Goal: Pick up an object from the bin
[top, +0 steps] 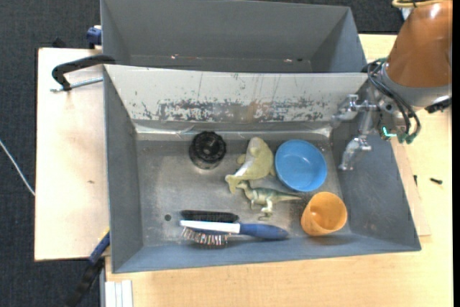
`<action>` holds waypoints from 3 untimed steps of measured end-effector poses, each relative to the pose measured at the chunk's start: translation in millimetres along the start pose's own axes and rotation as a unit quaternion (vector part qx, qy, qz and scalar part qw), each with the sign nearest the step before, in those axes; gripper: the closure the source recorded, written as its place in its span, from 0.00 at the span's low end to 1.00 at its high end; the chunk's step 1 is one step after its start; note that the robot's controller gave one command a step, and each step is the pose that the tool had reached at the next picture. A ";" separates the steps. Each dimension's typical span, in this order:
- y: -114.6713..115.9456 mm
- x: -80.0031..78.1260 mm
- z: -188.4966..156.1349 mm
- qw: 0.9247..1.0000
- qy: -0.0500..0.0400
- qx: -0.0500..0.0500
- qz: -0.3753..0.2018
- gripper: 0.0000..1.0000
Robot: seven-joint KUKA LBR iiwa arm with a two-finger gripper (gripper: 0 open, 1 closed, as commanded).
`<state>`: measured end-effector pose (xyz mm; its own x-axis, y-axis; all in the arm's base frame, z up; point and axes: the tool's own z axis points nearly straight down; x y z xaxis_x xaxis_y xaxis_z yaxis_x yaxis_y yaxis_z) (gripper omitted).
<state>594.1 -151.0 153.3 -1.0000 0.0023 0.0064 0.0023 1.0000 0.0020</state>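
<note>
The gripper (353, 144), a cluster of bare metal parts below the arm's smooth orange cover, hangs at about 3 o'clock in the grey metal bin (158, 183), close against the right wall; whether it is apart or together I cannot tell, and nothing shows in its grasp. The nearest thing is a round blue plastic bowl (300, 164), smooth and shallow, lying mouth up on the floor just at 9 o'clock from the gripper. At 6 o'clock from the bowl, almost touching it, an orange plastic cup (323, 213) lies tilted with its mouth open. At 9 o'clock from the bowl a pale yellow rubbery dinosaur (253, 162) leans over a smaller green dinosaur figure (266, 195). Further towards 9 o'clock sits a black ribbed round knob (208, 149), and at 6 o'clock in the bin lie a blue-handled bristle brush (233, 232) and a black comb (208, 216) beside it
</note>
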 end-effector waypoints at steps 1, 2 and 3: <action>47.3 49.4 83.3 0.999 -0.006 0.001 -0.041 0.00; 115.8 72.3 75.5 0.989 -0.027 0.005 -0.144 0.00; 178.7 58.1 80.9 0.987 -0.010 0.003 -0.160 0.00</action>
<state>535.9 28.0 73.2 -0.9492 -0.3144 -0.0127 -0.3144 0.9493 -0.0049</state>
